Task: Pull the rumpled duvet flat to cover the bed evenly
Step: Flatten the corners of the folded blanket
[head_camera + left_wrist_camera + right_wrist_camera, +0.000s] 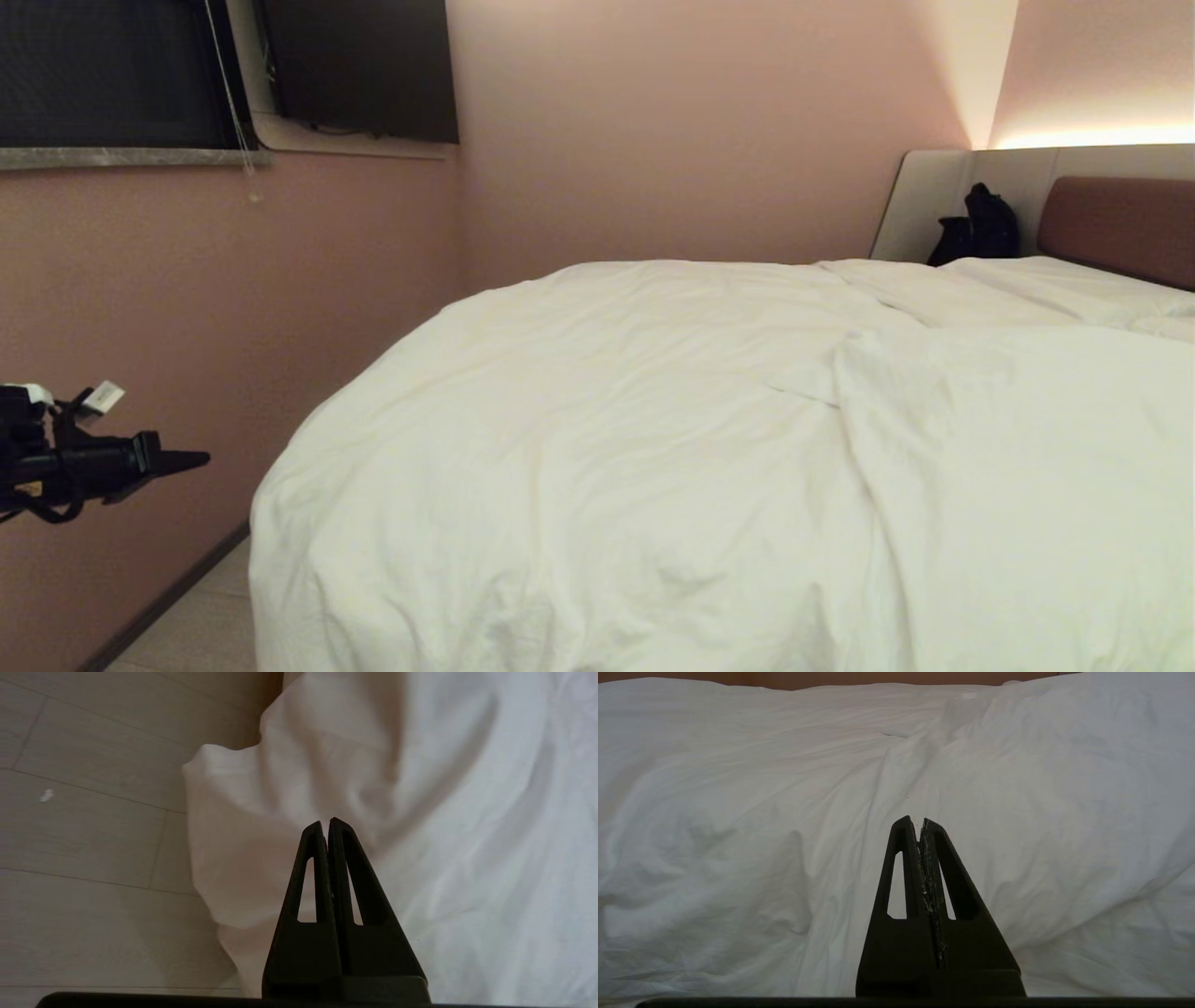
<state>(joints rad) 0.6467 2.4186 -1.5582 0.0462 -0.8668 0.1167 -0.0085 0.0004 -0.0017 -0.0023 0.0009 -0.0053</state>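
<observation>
Lay across the bed [1120, 224] as a thick, puffy white duvet [607, 429], rumpled, with a folded-over ridge running from the middle toward the brown headboard [1125, 229] and a bulging corner spilling over the foot-end edge toward the pale plank floor [88, 826]. Looked soft and limp, light for its bulk but large enough to drag against itself; likely to bunch and slip rather than slide as one sheet. Judged no stiffness to push against, so pulling at an edge seemed the only useful way, not pressing on the middle.

Hung beside the duvet's foot-end corner, well apart from the cloth in the head view: left gripper [325, 821], fingers [343, 858] pressed together, holding nothing, aimed at the drooping corner fold [224, 812]. Pointed at the duvet's wrinkled top from close by: right gripper [920, 821], fingers [901, 858] likewise closed and empty.

Best hold judged to be that hanging corner, pinched through a full fold of cloth so the thin cover would not slide off the filling. Would need opening first. Sat beyond the duvet against the headboard surround: a dark bag [976, 229].
</observation>
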